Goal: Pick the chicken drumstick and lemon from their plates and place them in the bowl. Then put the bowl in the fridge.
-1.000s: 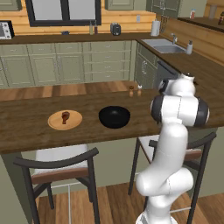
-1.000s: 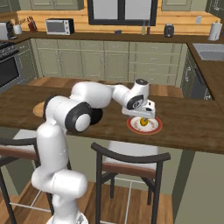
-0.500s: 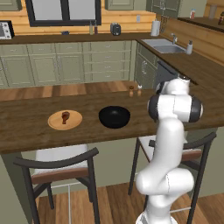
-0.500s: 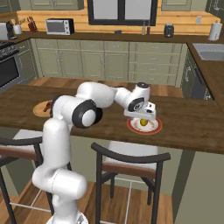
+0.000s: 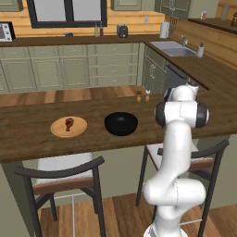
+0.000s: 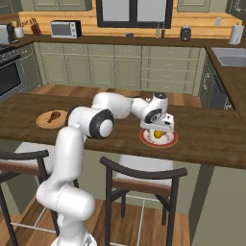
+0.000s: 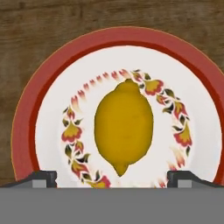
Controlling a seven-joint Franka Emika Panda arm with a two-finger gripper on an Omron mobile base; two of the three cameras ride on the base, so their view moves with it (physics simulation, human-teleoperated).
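Gripper (image 6: 157, 130) positioned directly above lemon (image 7: 124, 125), jaws spread to full width, nothing held. Finger tips (image 7: 41, 177) visible at either side in hand view, standing well wide of the fruit; contact with lemon not evident.

Lemon lying at centre of white plate with red rim (image 7: 26, 118), long axis running top to bottom in hand view. Same fruit seen in right base view (image 6: 158, 135), partly covered by the hand. Red-rimmed plate (image 6: 170, 141) resting flat on wooden counter (image 6: 211, 134), toward the near edge.

Drumstick (image 5: 69, 123) lying on wooden plate (image 5: 79, 129), on the counter's left part. Same pair in right base view: drumstick (image 6: 53, 115) on wooden plate (image 6: 44, 122), far left of the arm.

Black bowl (image 5: 121, 124) standing upright on counter just right of the wooden plate, apart from it. Interior too dark to judge.

Two small shakers (image 5: 142, 96) standing at far edge of counter, behind the bowl. Two stools (image 5: 60, 176) tucked under the near edge.
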